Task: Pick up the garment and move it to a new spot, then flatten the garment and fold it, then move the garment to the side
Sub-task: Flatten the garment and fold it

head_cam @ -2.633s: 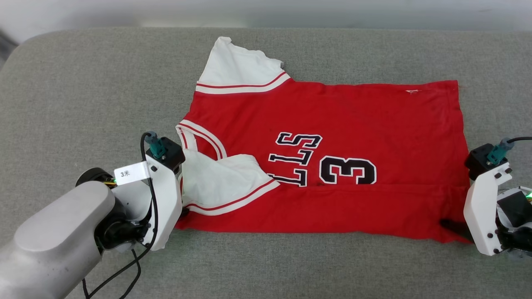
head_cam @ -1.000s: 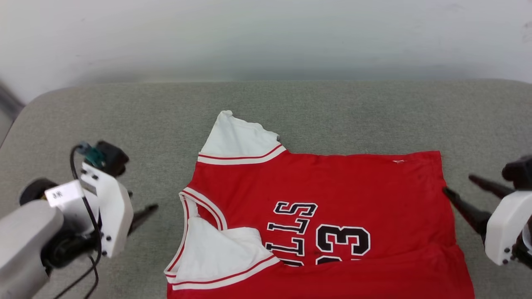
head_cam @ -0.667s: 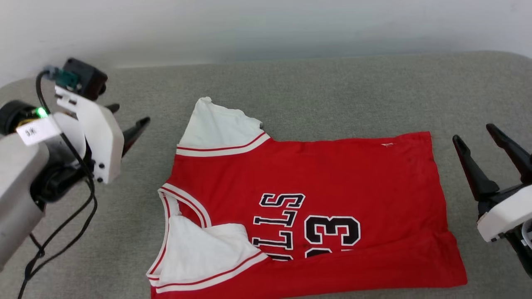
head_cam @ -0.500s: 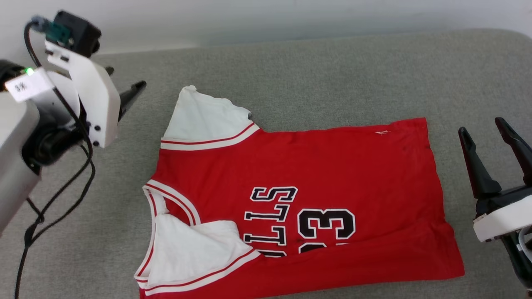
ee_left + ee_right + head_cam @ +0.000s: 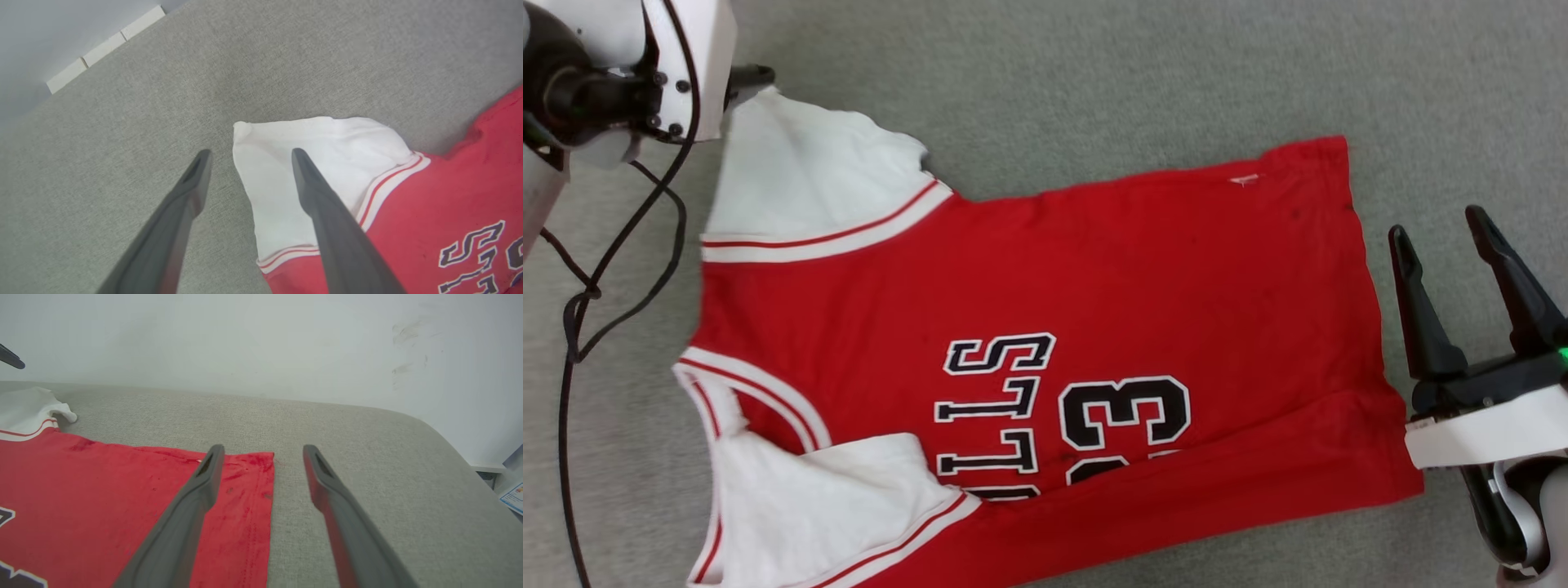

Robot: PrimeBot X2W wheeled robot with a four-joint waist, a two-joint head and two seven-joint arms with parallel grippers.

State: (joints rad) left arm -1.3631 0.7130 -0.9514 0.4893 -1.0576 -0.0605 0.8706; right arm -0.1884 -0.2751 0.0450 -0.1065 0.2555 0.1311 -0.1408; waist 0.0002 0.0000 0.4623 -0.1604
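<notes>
L gripper (image 5: 250, 153) jaws were released, astride white sleeve (image 5: 327, 143) edge of garment (image 5: 1029, 286); R gripper (image 5: 263, 449) jaws released too, astride its hem (image 5: 261, 498).

Head view steeply down, close; wrist views low, oblique; garment (image 5: 1094, 269) common to all.

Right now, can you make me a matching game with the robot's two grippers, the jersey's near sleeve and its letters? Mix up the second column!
Column one:
1. left gripper
2. right gripper
3. near sleeve
4. chest lettering

Column two:
A. black, outlined in white
B. open, at the red hem
C. white, folded onto the front of the jersey
D. open, at the corner of the far sleeve

Pairs: 1-D, 2-B, 3-C, 4-A.
</notes>
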